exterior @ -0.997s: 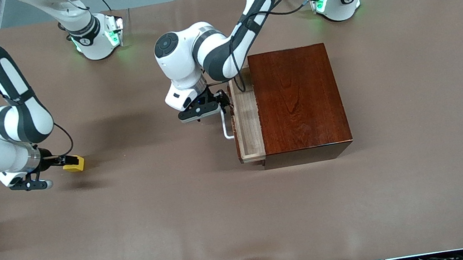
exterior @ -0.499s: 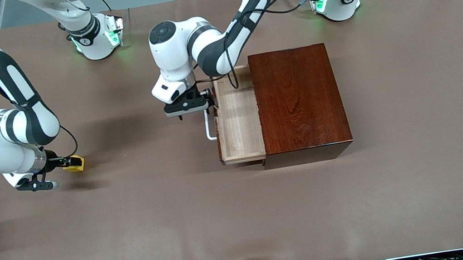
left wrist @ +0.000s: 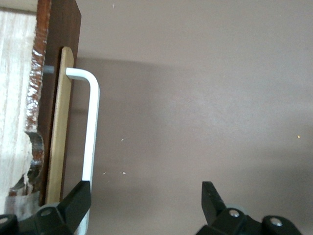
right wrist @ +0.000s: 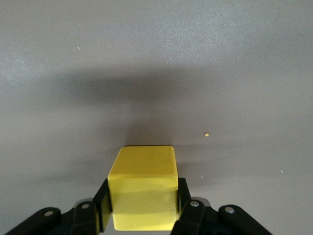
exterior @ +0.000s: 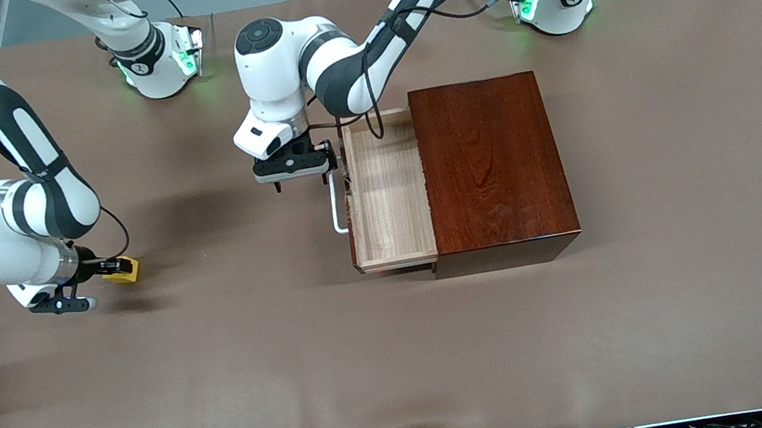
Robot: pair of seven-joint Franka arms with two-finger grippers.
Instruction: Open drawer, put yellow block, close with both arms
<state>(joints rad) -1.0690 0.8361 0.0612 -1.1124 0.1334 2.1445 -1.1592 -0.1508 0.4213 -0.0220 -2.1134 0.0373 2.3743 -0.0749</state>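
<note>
My right pincer [exterior: 104, 268] sits low at the right arm's end of the counter [exterior: 260, 368], its fingers [right wrist: 100, 203] pressed against two opposite faces of the block [exterior: 124, 270], which shows bright yellow between them in the right wrist view [right wrist: 143, 187]; from these pictures I cannot tell whether the block rests on the counter or hangs just above it. The right arm [exterior: 23, 222] bends down to it from its base at the top of the front view. Toward the middle of the counter my left pincer [exterior: 327, 165] is at the handle [exterior: 334, 204], at the handle's end farther from the front camera. Its fingers stand wide apart: in the left wrist view one finger [left wrist: 78, 198] hangs above the white bar [left wrist: 90, 132] and the other is well clear of it over bare counter, so nothing is gripped. The drawer [exterior: 386, 194] is pulled well out of the box [exterior: 491, 167] toward the right arm's end, its pale wooden floor open to view with nothing in it. The box stands nearer the left arm's end, with its dark top glossy. The left arm [exterior: 329, 70] reaches over to the handle from its base.
</note>
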